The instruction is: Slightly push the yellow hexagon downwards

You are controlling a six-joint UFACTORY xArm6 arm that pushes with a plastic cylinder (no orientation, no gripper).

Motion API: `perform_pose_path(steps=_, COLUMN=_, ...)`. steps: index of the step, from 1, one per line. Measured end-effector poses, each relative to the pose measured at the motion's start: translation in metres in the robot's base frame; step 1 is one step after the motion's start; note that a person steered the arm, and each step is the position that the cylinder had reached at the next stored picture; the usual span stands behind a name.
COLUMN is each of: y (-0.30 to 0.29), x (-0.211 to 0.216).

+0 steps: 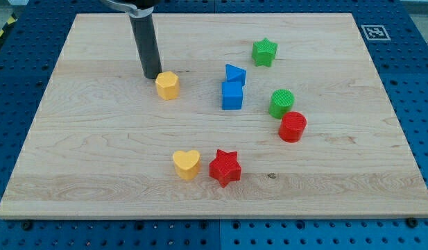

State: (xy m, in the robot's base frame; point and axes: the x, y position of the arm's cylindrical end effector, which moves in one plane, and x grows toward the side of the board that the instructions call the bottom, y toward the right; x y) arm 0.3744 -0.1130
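Observation:
The yellow hexagon [168, 85] lies on the wooden board [96, 160], left of the middle and in the upper half. My tip [152, 76] rests on the board just to the upper left of the hexagon, very close to it or touching it. The dark rod rises from there to the view's top edge.
A blue triangle [235, 73] and a blue cube [232, 95] sit right of the hexagon. A green star [264, 51], a green cylinder [281, 103] and a red cylinder [293, 127] lie further right. A yellow heart [186, 164] and a red star [225, 167] lie below.

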Motion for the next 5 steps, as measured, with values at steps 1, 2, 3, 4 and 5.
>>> perform_pose_path(steps=1, y=0.041, x=0.004)
perform_pose_path(steps=2, y=0.06, x=0.008)
perform_pose_path(steps=3, y=0.054, x=0.01)
perform_pose_path(steps=4, y=0.043, x=0.01)
perform_pose_path(steps=5, y=0.012, x=0.009)
